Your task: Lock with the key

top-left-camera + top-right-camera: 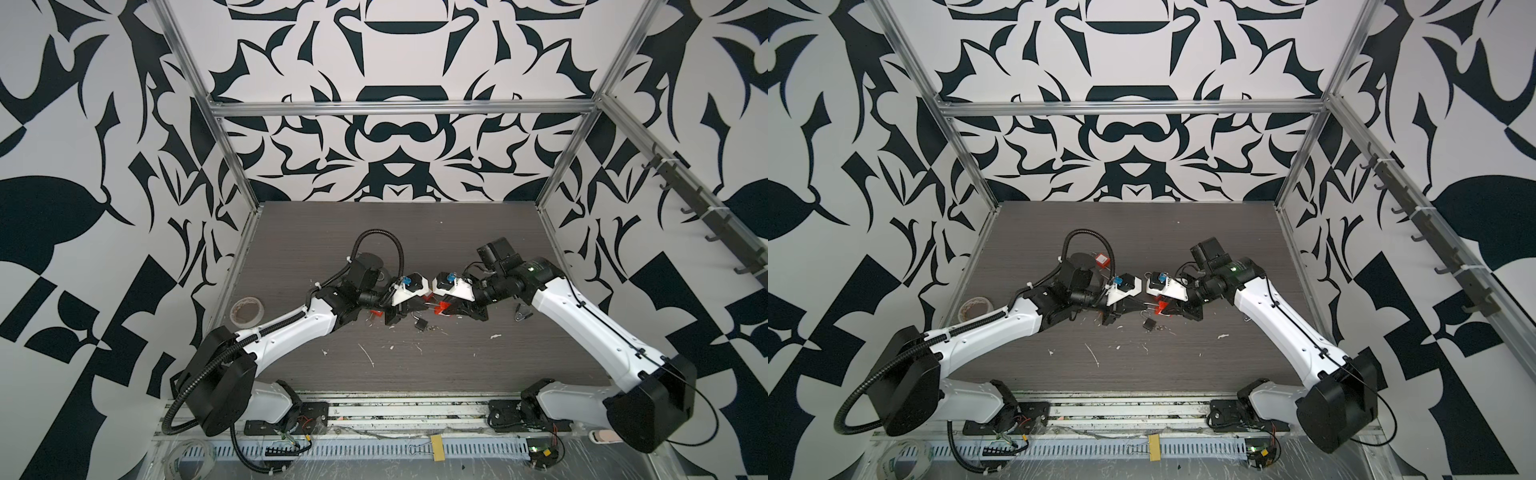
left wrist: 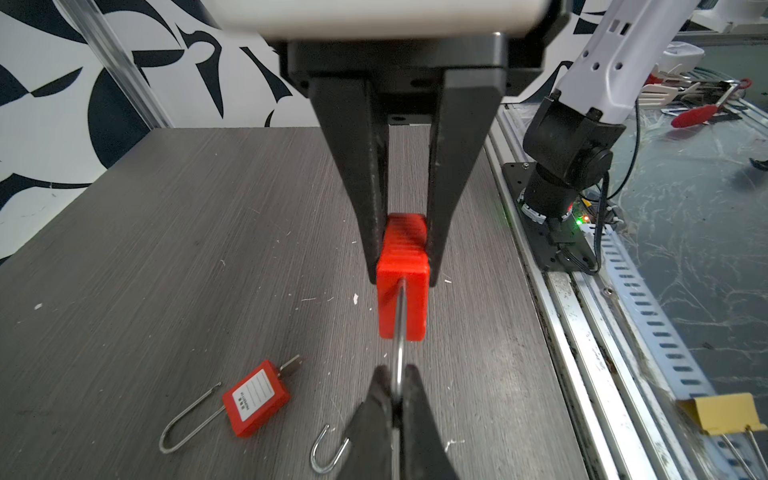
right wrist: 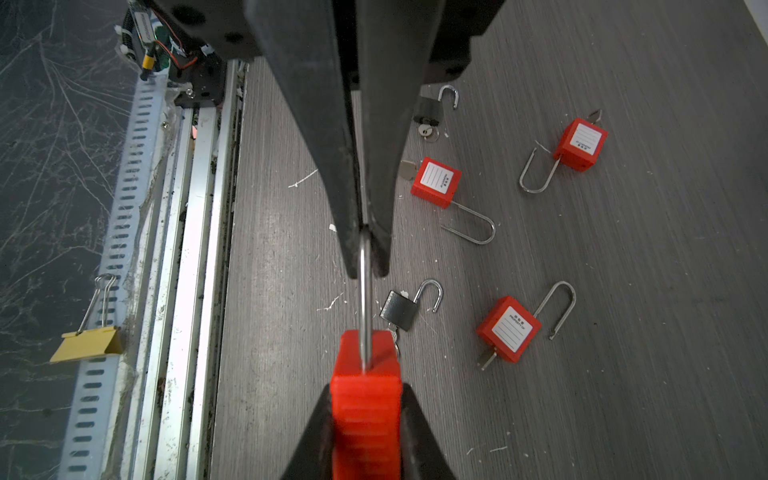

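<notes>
A red padlock [image 3: 365, 370] hangs in the air between my two grippers over the middle of the table. My right gripper [image 3: 365, 419] is shut on its ribbed red body [image 2: 401, 291]. My left gripper [image 2: 395, 378] is shut on the end of its long silver shackle [image 3: 364, 291], which runs straight into the body. In both top views the two grippers meet tip to tip, the left gripper [image 1: 420, 307] facing the right gripper [image 1: 448, 308], with the padlock [image 1: 1162, 306] between them. No key shows on the held padlock.
Three more red padlocks [image 3: 436, 183] [image 3: 509, 328] [image 3: 582, 143] lie on the table with open shackles and keys in them. Two small black padlocks [image 3: 401, 309] [image 3: 428, 110] lie near the grippers. A tape roll [image 1: 248, 311] sits at the table's left edge.
</notes>
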Robot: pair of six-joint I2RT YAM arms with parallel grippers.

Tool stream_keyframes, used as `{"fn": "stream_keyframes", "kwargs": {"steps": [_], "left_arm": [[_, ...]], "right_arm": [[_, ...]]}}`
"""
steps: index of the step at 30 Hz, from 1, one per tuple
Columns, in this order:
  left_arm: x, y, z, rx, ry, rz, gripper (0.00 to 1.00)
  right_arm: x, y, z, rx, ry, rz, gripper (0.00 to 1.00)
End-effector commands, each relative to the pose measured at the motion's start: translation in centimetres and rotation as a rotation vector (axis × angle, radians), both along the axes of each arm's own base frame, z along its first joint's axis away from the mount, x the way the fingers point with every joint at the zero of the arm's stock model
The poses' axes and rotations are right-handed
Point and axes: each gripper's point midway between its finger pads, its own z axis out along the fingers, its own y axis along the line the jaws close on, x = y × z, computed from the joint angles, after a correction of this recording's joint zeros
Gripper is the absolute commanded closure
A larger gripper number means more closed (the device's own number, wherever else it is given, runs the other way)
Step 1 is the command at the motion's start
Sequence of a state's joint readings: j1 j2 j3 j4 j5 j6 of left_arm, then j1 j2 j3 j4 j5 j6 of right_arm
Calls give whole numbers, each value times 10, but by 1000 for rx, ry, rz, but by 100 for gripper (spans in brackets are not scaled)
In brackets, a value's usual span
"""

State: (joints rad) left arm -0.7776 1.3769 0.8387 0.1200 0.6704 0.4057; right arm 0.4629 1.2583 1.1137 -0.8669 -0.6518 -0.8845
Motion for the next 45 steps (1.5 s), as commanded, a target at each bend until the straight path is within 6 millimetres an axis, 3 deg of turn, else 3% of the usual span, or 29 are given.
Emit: {"fn": "stream_keyframes", "kwargs": {"steps": [1,4,8,10,13,15,21,27,33,37,45], "left_arm": [[-21,-10,12,-86,9,-89,100],[-16,-6,18,-117,16,-77,100],[-1,4,30,-177,7,-54,100],[4,7,37,-195,9,-58,100],[6,8,44,-214,6,-74,100],[7,8,48,-224,4,-82,100],[6,12,56,-253,8,-92,100],[1,15,60,-262,-3,-105,100],[-4,16,60,-256,8,-126,100],[-7,16,60,-257,21,-140,100],[-9,12,58,-258,32,-152,100]], "right_arm": [[14,37,66,272,-117,65,86],[20,34,66,250,-132,22,81],[19,29,76,225,-118,-9,55],[17,25,78,202,-100,-32,47],[11,18,86,188,-79,-76,24],[6,12,90,170,-59,-106,19],[-13,-9,99,74,20,-178,21],[-12,-43,73,-129,46,-305,27],[-19,-49,59,-168,55,-270,29],[-8,-54,49,-207,26,-298,33],[7,-42,33,-174,29,-301,41]]}}
